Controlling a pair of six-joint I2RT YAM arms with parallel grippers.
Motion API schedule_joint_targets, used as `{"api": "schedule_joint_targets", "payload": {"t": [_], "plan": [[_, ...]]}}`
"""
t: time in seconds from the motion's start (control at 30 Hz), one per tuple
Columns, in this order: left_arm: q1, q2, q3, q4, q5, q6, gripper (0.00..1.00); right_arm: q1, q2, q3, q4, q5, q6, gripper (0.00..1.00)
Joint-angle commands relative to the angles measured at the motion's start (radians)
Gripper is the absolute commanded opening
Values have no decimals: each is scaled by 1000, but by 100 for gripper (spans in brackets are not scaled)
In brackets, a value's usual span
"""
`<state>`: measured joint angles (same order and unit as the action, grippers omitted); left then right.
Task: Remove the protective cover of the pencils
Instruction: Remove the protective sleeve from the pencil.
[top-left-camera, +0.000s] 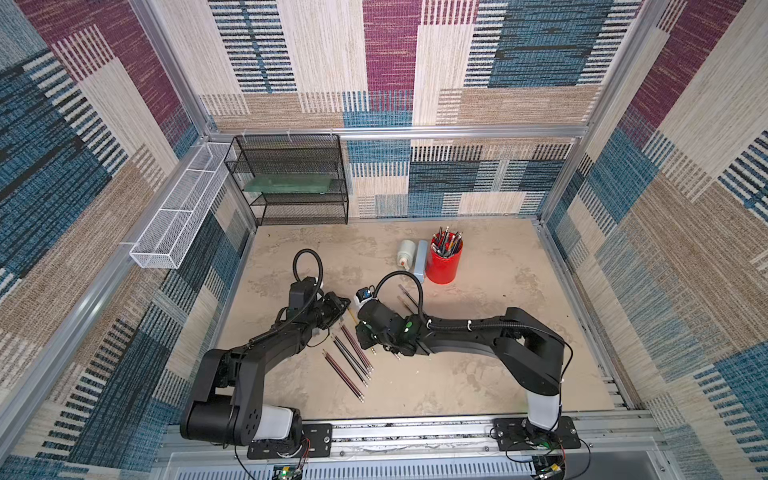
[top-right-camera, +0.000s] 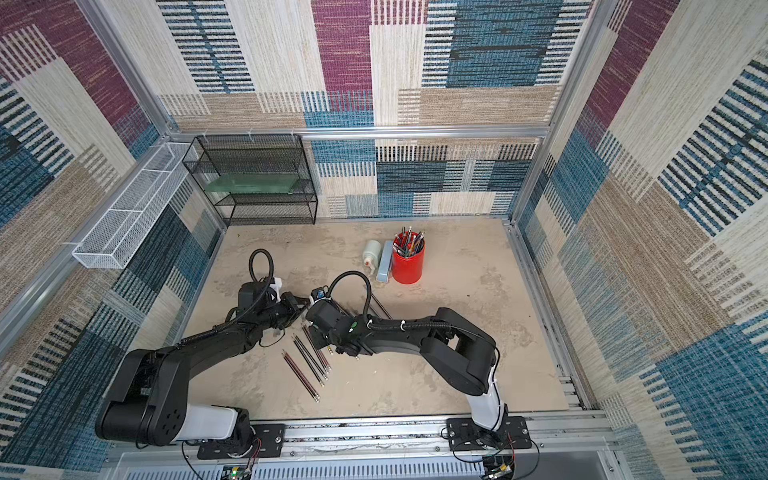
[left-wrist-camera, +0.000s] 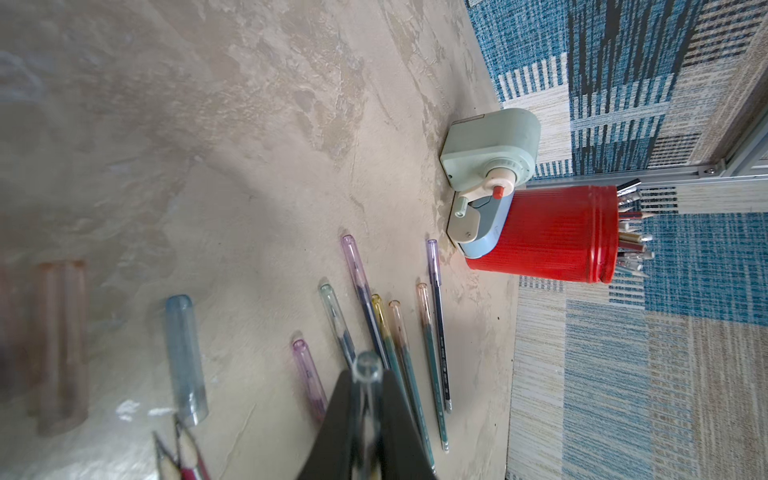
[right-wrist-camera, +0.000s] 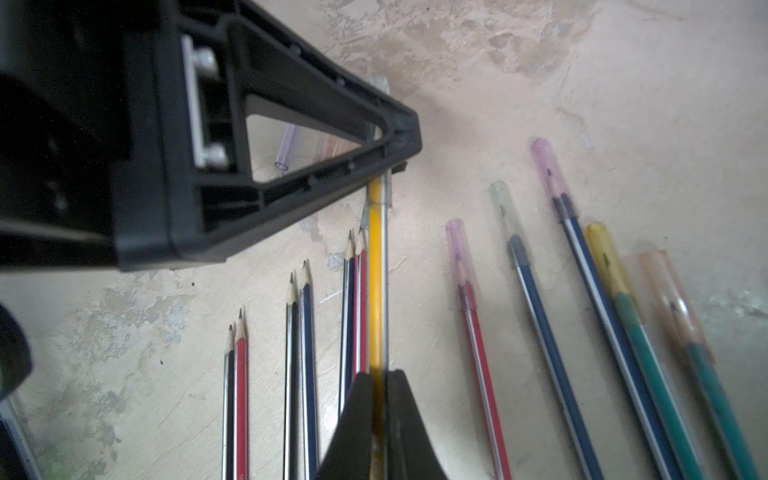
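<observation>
In the middle of the desk (top-left-camera: 478, 374) the two arms meet over one yellow pencil (right-wrist-camera: 376, 291). The right jaws are clamped on its shaft. The left jaws are pressed together on the clear cover (left-wrist-camera: 367, 368), which sits on the pointed end of this pencil. In the right wrist view the open end of the cover overlaps the yellow shaft, so the cover is not off. In a top view the yellow pencil (top-left-camera: 352, 316) shows as a short piece between the two wrists. Just near of it, six bare pencils (top-left-camera: 351, 361) lie on the desk in three pairs, with maroon, black and navy shafts and sharp points turned to the far side. To the right of the held pencil lie several capped pencils (right-wrist-camera: 552, 332), spread like a fan, each with a tinted cover of pink, pale green, purple, yellow or orange on its point; in the top views the right arm (top-left-camera: 478, 332) hides most of them. Some empty covers lie loose on the desk close to the left jaws: a blue cover (left-wrist-camera: 185, 357), two blurred brownish covers (left-wrist-camera: 62, 345) and a purple cover (right-wrist-camera: 286, 149). At the far side of the desk stands a red cup (top-left-camera: 444, 266) full of pens and pencils, touching a blue case (top-left-camera: 422, 259), with a pale green sharpener (top-left-camera: 405, 251) beside it on the left.
</observation>
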<state>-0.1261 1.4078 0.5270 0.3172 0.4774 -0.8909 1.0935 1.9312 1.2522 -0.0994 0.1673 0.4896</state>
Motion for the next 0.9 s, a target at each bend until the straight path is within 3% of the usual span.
{"api": "schedule_joint_targets", "payload": {"t": [0.0, 0.07, 0.13, 0.3, 0.4, 0.63, 0.87], "plan": [[2, 1, 4, 23, 2, -17, 3, 7, -4, 7, 24, -10, 1, 4], [2, 3, 6, 25, 6, -20, 3, 7, -1, 10, 24, -8, 2, 20], [3, 1, 6, 23, 7, -20, 2, 6, 10, 27, 11, -6, 1, 28], [3, 2, 7, 22, 8, -21, 2, -8, 49, 76, -25, -1, -6, 32], [3, -2, 7, 19, 9, -19, 1, -16, 64, 80, -18, -15, -2, 26], [6, -3, 11, 5, 0, -14, 0, -14, 63, 66, -7, -23, 3, 2], [14, -9, 7, -1, -16, -14, 0, -4, 45, 38, 7, -28, 1, 0]]}}
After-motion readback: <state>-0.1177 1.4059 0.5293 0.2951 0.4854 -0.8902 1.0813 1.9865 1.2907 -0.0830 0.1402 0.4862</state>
